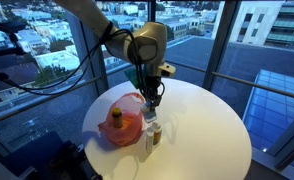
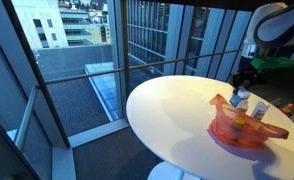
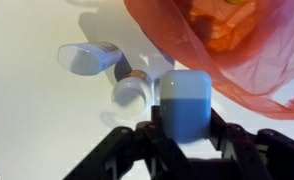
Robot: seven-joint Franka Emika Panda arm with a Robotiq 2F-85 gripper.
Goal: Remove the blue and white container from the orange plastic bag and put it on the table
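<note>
Blue and white container (image 3: 185, 102) sits gripped between the fingers of the gripper (image 3: 185, 130), jaws clamped on its sides. It hangs just outside the mouth of the orange plastic bag (image 3: 242, 55), over the white table (image 3: 32, 110). Placing step, I judge. A small jar (image 3: 132, 91) and an upright bottle (image 3: 87, 58) stand close by. Next: lower onto bare tabletop clear of both, then release.

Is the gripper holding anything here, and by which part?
The gripper holds the blue and white container, jaws clamped on the sides of its blue end.
</note>
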